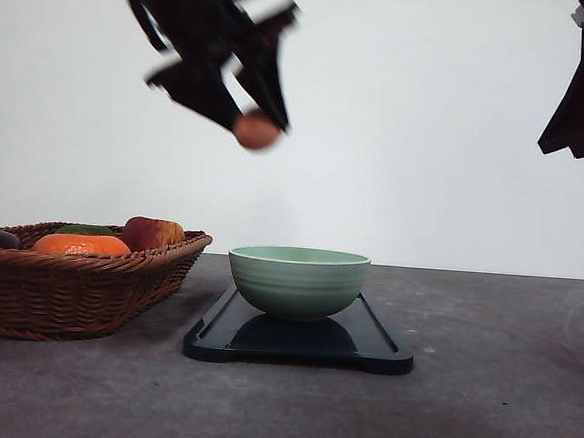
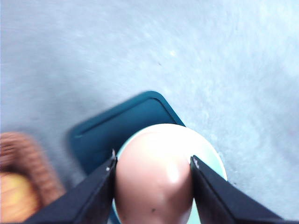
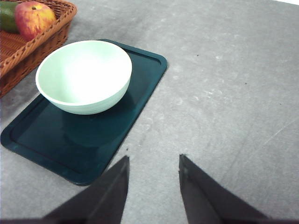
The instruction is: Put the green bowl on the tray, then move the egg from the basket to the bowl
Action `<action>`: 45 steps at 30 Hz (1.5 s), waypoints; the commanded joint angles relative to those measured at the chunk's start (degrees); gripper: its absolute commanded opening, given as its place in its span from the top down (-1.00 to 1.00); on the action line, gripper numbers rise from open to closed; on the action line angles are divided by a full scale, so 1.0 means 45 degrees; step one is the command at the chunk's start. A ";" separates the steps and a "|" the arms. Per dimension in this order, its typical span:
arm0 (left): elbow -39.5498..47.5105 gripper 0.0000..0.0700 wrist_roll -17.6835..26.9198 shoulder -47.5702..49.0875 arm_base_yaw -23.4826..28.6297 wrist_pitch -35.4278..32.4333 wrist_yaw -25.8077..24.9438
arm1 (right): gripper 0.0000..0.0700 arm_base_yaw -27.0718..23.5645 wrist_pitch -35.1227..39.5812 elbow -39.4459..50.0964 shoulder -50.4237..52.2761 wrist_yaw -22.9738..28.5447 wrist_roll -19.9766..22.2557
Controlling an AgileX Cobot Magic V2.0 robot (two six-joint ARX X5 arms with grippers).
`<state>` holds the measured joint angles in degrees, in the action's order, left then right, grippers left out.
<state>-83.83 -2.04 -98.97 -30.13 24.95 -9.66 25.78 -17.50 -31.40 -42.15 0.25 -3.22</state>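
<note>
Green bowl [image 1: 298,280]: it stands upright on the tray [image 1: 378,350], near the middle and a little toward the basket end. The inside looks empty in the right wrist view. The first half of the task seems done.

Egg [image 1: 256,130]: brownish, held high in the air by the left gripper [image 1: 258,126], well above the table. In the front view it hangs a little to the basket side of the bowl, not yet straight over it. In the left wrist view the bowl rim appears just behind the egg.

Left gripper: its two fingers are clamped on the egg, one on each side, as the left wrist view shows clearly.

Right gripper [image 3: 152,186]: fingers apart, nothing between them. It hangs over the bare table beside the tray and touches nothing.

Basket [image 1: 77,289]: woven wicker, just beside the tray but not touching it, as far as I can judge. It holds an orange fruit [image 1: 82,244], a reddish apple [image 1: 153,232] and something dark green; a dark object at the far edge I cannot identify.

Done so far: bowl on tray; egg out of the basket and gripped.

Left to do: I judge that the egg must be carried over the bowl, lowered inside and released softly, because it is fragile and the bowl is ceramic.

Writing and brands: no label, logo or text can be read on any object. A small green light shows on the left arm.
</note>
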 commanded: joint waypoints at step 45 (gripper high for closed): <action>-0.0230 -0.15 0.0552 -0.4180 -0.1607 -0.1344 0.1507 | 0.41 0.0063 0.0075 -0.0068 -0.0097 0.0053 0.0058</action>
<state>-83.83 0.05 -116.60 -36.80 18.85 -2.92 25.78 -17.50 -31.40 -42.15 0.25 -3.22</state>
